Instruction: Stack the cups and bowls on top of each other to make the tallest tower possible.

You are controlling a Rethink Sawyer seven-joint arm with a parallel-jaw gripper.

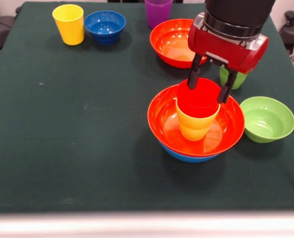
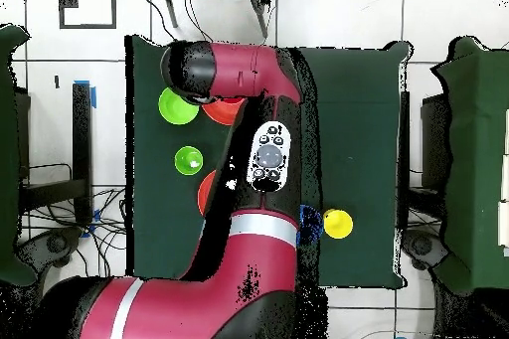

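Fingers (image 1: 192, 79): two black prongs spread apart, one on each side of the red cup (image 1: 198, 97) at rim height; the gripper (image 1: 209, 89) straddles the cup, and whether the pads touch it cannot be told.

Tower (image 1: 195, 124), near middle of the table (image 1: 67, 139): four pieces.
- light-blue bowl (image 1: 189, 156) at the base, only its lower edge showing
- orange-red bowl (image 1: 162, 119) nested in it
- yellow-orange cup (image 1: 195, 126) upright in that bowl
- red cup nested in the yellow-orange cup, upright

Progress, judged: roughly halfway; four pieces are stacked and six stand loose.

Loose pieces, front view:
- second orange-red bowl (image 1: 169, 42), behind the tower, nothing seen in it
- small lime green bowl (image 1: 267, 119), just beside the tower, empty
- lime green cup (image 1: 234, 78), partly hidden behind the gripper
- purple cup (image 1: 158, 11), far edge, contents not visible
- small dark blue bowl (image 1: 105, 26), empty
- yellow cup (image 1: 69, 24), just beside the dark blue bowl, upright

Overhead view: arm (image 2: 239, 77) covers the tower; lime green bowl (image 2: 177, 106), lime green cup (image 2: 189, 161) and yellow cup (image 2: 337, 224) show clear of it.
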